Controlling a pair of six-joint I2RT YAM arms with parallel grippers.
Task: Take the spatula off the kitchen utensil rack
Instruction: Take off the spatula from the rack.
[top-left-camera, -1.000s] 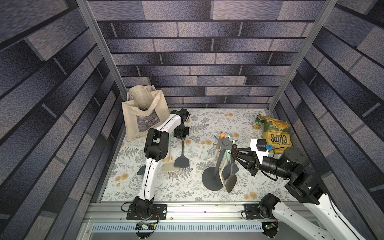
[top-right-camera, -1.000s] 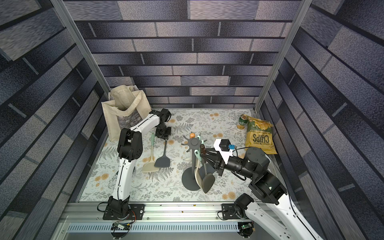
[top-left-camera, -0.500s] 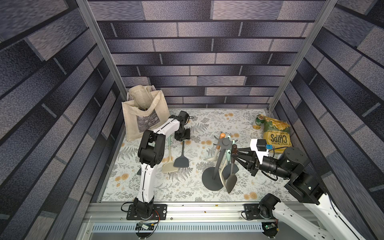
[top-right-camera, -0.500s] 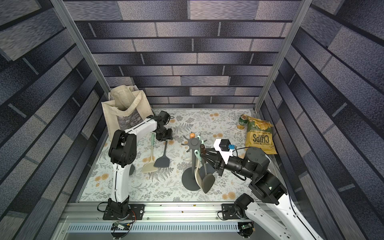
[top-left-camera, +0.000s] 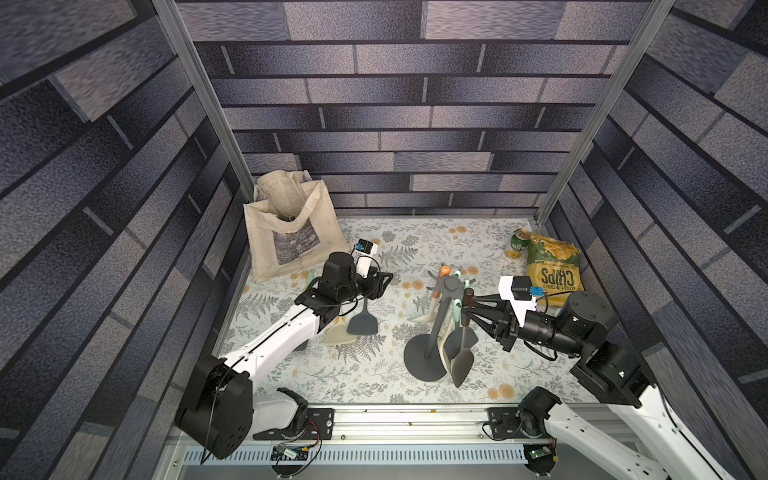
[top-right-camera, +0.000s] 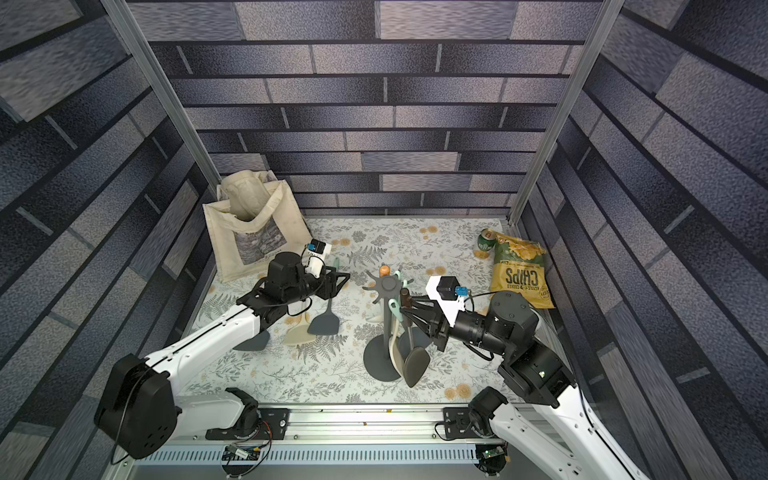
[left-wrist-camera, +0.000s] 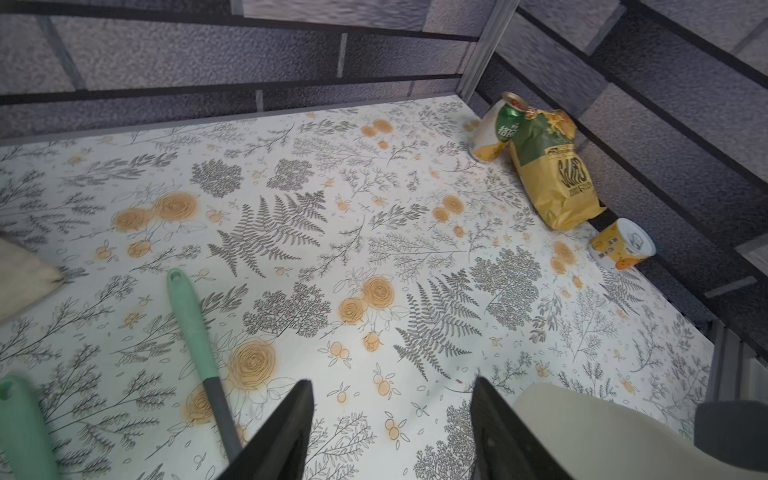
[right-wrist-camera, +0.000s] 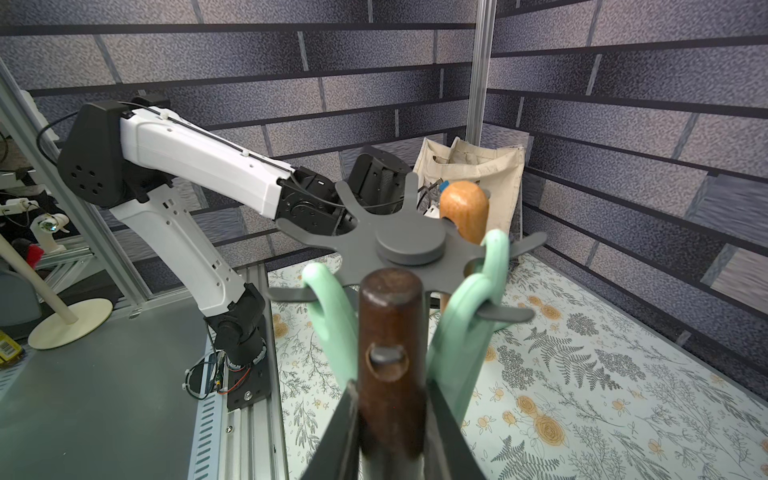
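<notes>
Floral tablecloth (top-left-camera: 374, 382) lies under both my arms. My right gripper (right-wrist-camera: 390, 386) is pinched on the dark wooden handle of the spatula (right-wrist-camera: 390, 324), which hangs from the kitchen utensil rack (top-left-camera: 449, 285), its hole on a prong. Mint-handled utensils (right-wrist-camera: 332, 299) crowd it on either side. My left gripper (left-wrist-camera: 391, 382) is spread, holding nothing, above the cloth beside a grey turner (top-left-camera: 362, 324) lying flat.
</notes>
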